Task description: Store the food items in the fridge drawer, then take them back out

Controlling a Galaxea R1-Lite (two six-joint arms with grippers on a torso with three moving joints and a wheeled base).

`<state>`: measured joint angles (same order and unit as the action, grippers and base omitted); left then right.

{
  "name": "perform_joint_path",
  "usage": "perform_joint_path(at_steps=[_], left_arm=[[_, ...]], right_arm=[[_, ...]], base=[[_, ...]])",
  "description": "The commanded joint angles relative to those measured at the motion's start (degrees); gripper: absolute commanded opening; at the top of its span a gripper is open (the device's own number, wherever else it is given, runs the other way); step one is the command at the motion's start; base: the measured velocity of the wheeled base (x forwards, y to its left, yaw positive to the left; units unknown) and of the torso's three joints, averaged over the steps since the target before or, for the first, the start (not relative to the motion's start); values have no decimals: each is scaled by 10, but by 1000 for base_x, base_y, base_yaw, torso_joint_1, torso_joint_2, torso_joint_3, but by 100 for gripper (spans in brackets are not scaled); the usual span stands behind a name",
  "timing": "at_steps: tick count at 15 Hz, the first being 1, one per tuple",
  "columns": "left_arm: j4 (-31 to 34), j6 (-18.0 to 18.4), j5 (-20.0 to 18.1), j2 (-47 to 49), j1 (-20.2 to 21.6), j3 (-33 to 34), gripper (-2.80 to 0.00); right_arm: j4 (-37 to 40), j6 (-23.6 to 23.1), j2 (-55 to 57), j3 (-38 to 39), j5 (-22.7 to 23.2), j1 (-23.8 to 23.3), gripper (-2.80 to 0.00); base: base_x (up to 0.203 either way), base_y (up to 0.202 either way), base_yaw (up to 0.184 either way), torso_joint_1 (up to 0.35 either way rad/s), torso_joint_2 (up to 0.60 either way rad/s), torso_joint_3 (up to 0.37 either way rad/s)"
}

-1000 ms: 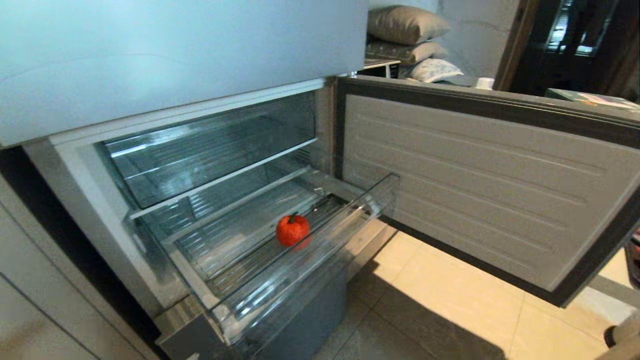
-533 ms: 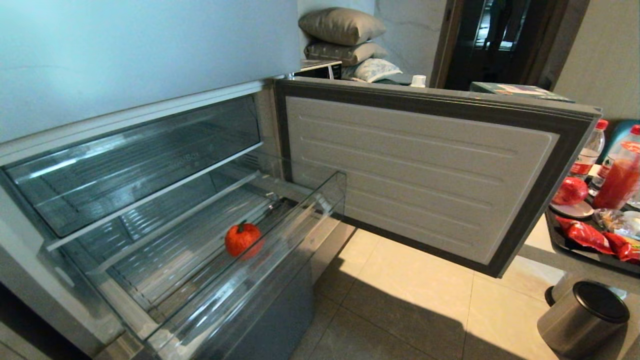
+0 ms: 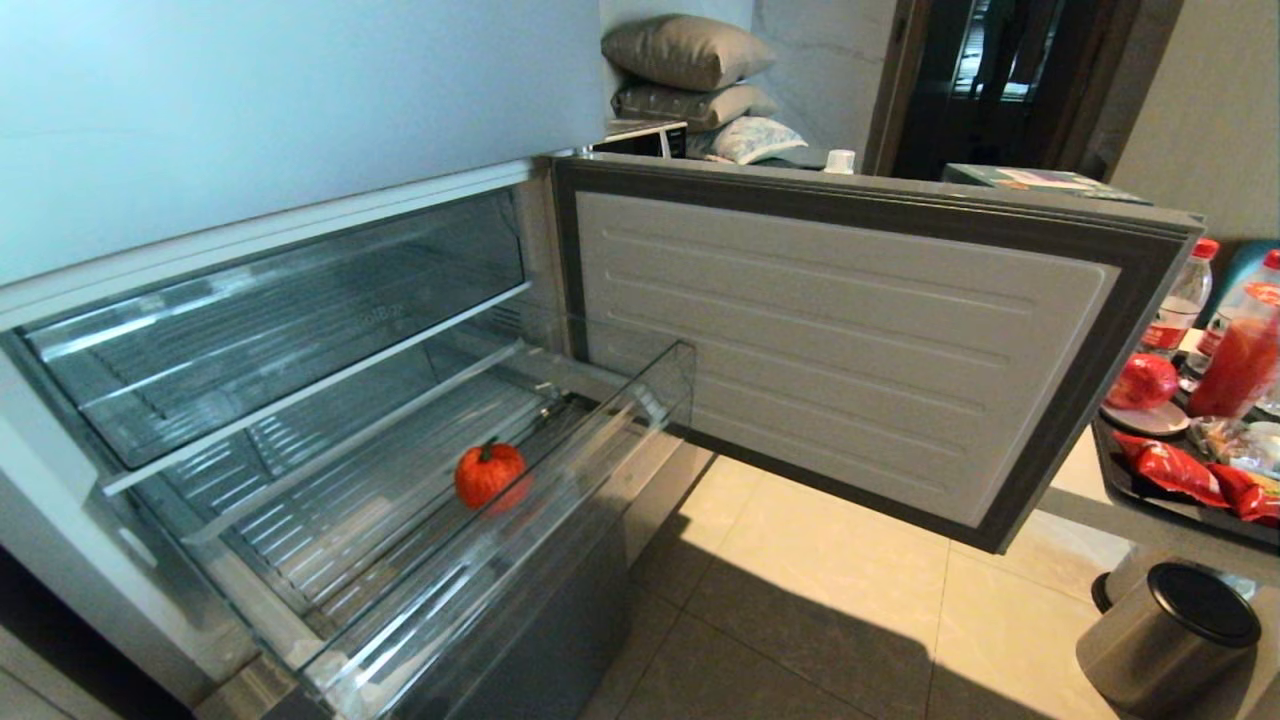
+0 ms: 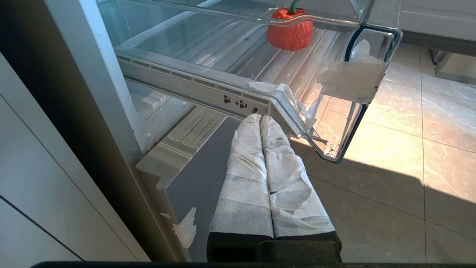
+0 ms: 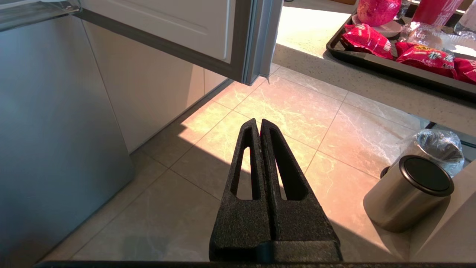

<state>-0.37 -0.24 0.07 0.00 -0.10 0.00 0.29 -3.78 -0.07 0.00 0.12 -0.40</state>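
Head view: orange-red round fruit with a green stem (image 3: 490, 474) lying inside the pulled-out shallow clear plastic fridge drawer (image 3: 560, 520), near its front wall. Red round fruit (image 3: 1143, 381) on a small plate on the black tray (image 3: 1130, 480) on the surface (far right). Left claw (image 4: 260, 118), white-wrapped, pressed together below the drawer's corner. Right claw (image 5: 259, 123), black, likewise together, above the tiled floor (image 5: 334, 123).

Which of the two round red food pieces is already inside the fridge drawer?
The orange-red piece with a green stem, lying in the pulled-out clear drawer. The darker red one sits on a small plate on the counter tray at right.
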Motion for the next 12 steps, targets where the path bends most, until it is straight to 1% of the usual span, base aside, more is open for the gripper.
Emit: perform_joint_path(at_steps=[1,5,7,12], left_arm=[[0,0,0,1,0,1,-280],[-1,0,0,1,0,1,-280],[0,0,0,0,0,1,-280],[0,0,0,1,0,1,-280]], right_arm=[[1,4,1,0,-1,1,-280],[1,11,1,-1,-1,0,-280],[2,1,1,-1,1,0,-280],[0,4,1,0,-2,1,-280]], base=[[0,0,0,0,0,0],[0,0,0,0,0,0],[0,0,0,0,0,0],[0,0,0,0,0,0]])
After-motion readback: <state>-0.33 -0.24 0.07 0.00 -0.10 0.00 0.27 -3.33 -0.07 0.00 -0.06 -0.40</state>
